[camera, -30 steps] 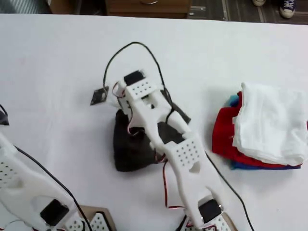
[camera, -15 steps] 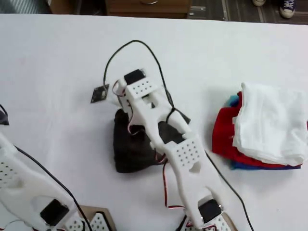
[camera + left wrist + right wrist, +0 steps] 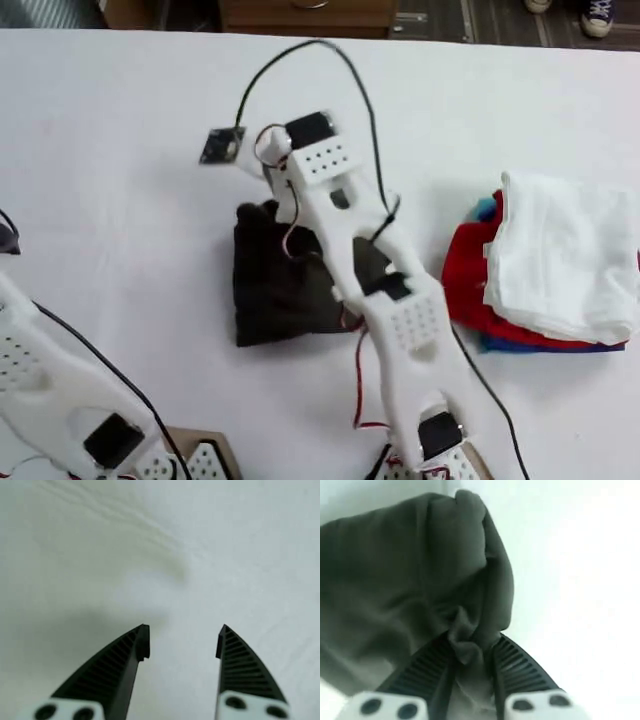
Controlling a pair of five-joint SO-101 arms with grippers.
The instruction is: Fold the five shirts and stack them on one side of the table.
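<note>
Right wrist view: my right claw [image 3: 470,647] clenched on bunched fold of dark shirt [image 3: 410,580], cloth pinched between both fingers, rest of shirt rumpled on white counter [image 3: 570,555].

High view adds wider layout: dark shirt lies mid-counter, partly under my right arm [image 3: 380,290]. Stack sits near counter's right edge, apart from dark shirt: white shirt [image 3: 565,255] on top, red shirt [image 3: 465,285] beneath, blue shirt [image 3: 500,343] at bottom. My left arm [image 3: 50,400] at lower-left corner.

Left wrist view: my left claw [image 3: 182,642] released, fingers spread above counter.
</note>
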